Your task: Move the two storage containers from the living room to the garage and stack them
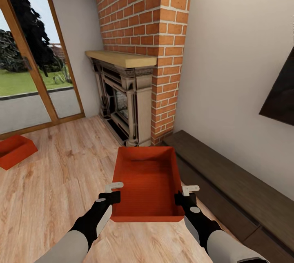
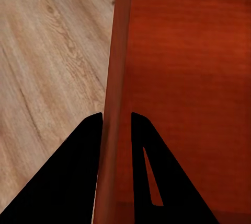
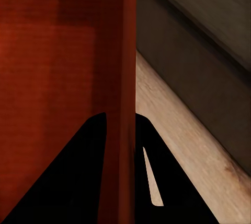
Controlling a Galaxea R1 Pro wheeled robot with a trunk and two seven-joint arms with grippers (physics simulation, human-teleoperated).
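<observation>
An orange-red storage container [image 1: 148,181] hangs level above the light wood planks of the living room, in front of the brick fireplace [image 1: 143,50]. My left gripper [image 1: 114,197] is shut on its left wall [image 2: 116,78], one finger on each side of the wall. On the opposite wall [image 3: 124,78] my right gripper [image 1: 181,199] is shut the same way. A second orange-red storage container [image 1: 14,150] lies on the planks at the far left, near the glass door.
A dark low bench [image 1: 228,185] runs along the beige wall on the right, close beside the held container. A dark panel [image 1: 281,91] hangs on that wall. The glass door [image 1: 28,59] with a wooden frame stands at the left. Open plank floor [image 1: 61,173] lies between.
</observation>
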